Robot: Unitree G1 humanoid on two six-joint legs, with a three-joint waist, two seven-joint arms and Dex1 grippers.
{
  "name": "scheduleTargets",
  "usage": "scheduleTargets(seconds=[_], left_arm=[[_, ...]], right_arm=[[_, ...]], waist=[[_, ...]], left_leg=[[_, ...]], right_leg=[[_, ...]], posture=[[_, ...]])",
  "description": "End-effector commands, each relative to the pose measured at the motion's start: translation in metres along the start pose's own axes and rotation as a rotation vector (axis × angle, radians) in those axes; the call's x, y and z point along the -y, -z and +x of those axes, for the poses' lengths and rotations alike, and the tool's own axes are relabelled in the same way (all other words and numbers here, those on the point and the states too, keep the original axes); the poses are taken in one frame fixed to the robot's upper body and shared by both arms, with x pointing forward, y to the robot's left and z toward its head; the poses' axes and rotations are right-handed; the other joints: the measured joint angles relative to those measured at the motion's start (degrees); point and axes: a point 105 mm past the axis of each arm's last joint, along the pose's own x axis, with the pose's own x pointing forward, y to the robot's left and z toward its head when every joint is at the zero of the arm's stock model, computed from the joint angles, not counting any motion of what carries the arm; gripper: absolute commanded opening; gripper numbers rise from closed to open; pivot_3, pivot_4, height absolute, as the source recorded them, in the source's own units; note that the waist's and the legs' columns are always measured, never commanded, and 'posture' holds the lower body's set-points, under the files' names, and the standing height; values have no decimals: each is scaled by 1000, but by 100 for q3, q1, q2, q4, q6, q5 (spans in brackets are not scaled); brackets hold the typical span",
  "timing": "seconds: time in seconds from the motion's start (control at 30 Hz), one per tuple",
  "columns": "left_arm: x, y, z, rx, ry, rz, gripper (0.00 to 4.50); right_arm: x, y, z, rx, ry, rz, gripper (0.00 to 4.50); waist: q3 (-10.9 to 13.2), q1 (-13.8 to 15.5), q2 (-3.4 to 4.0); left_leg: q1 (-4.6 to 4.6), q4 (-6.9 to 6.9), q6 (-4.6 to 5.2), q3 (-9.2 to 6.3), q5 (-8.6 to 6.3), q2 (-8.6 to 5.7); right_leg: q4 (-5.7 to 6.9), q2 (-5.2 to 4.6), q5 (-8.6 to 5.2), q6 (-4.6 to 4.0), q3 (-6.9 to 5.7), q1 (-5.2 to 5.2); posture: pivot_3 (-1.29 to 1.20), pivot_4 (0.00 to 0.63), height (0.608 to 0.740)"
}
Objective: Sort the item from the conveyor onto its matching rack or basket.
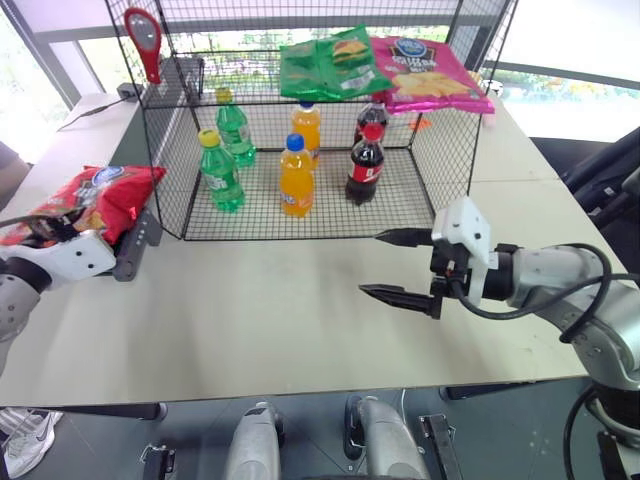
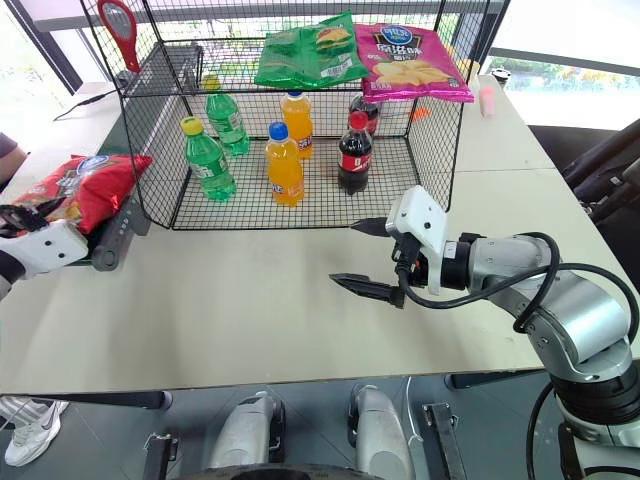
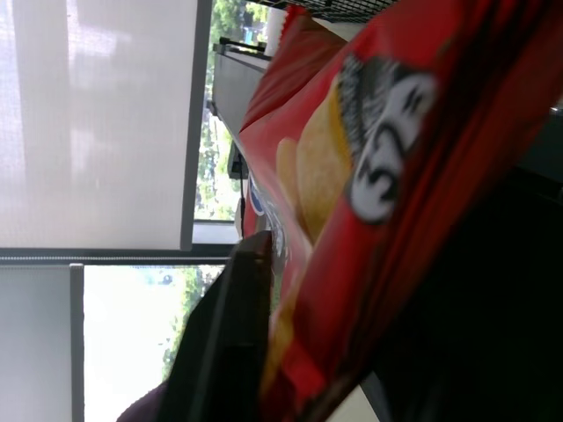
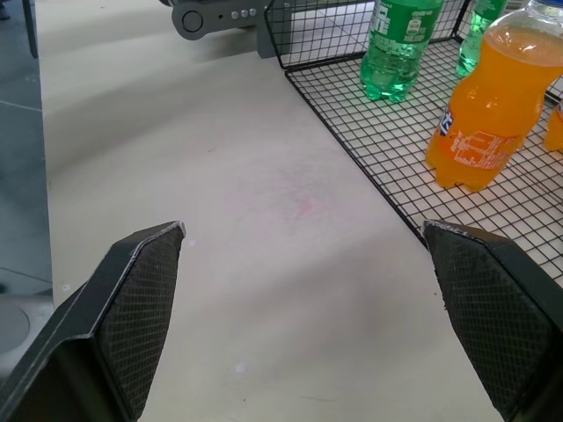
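Observation:
The item, a red crisp bag (image 1: pixel 98 198) with a dark round logo, lies over the near end of the conveyor (image 1: pixel 138 243) at the far left. My left gripper (image 1: pixel 50 228) is closing on the bag's near edge. In the left wrist view one black finger (image 3: pixel 224 343) presses against the bag (image 3: pixel 387 176), and the other finger is hidden behind it. The cage's black wire top shelf (image 1: pixel 240 88) is to the right of the bag and higher. My right gripper (image 1: pixel 372 263) hovers open over the table in front of the cage, with nothing between its fingers.
A green bag (image 1: pixel 330 62) and a pink bag (image 1: pixel 432 70) lie on the top shelf. Green, orange and cola bottles (image 1: pixel 295 178) stand on the cage's lower grid. A red paddle (image 1: pixel 145 40) hangs at the cage's back left corner. A person's shoe (image 1: pixel 25 440) is on the floor at left.

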Motion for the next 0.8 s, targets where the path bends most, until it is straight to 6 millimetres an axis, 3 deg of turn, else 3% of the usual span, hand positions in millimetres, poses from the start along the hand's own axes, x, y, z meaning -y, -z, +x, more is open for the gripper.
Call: scheduleTargets(seconds=[0.03,0.2,0.3,0.37,0.53,0.67,0.8], left_arm=[[-16,-1,-1,-4,-68,36,11],[-46,-23,-11,54,-283,153,11],[-67,-48,-35,107,-459,235,11],[-83,-64,-61,110,-594,300,11],[-78,-81,-107,27,-646,319,11],[-76,-92,-112,21,-649,285,11],[-76,-115,-92,110,-651,248,11]], right_arm=[[1,-8,-1,16,6,-46,4500],[9,-4,-3,9,16,-43,4500],[16,-1,-3,3,18,-41,4500],[21,1,-3,-4,20,-43,4500],[35,3,-7,-9,32,-45,4500],[42,5,-9,-28,33,-53,4500],[50,3,-12,-43,50,-78,4500]], waist=[[0,-1,0],[-2,-2,-3],[-3,-7,-4],[-3,-25,-5],[-6,-12,-8],[-9,46,-14],[-10,77,-12]], left_leg=[[0,1,0,0,0,0],[0,2,0,0,0,0],[-1,3,0,1,0,0],[-1,3,0,2,0,0],[8,4,1,5,0,-1],[36,12,1,-2,1,-1],[79,12,-1,-3,0,0]], right_leg=[[0,0,0,0,0,0],[2,0,1,2,0,1],[1,-1,2,4,3,1],[1,-1,3,5,4,1],[4,0,3,5,8,5],[14,0,-10,-15,7,30],[12,-1,-19,-2,7,67]], posture=[[0,150,740],[0,150,740],[0,150,740],[0,150,740],[0,150,740],[0,150,740],[0,150,740]])
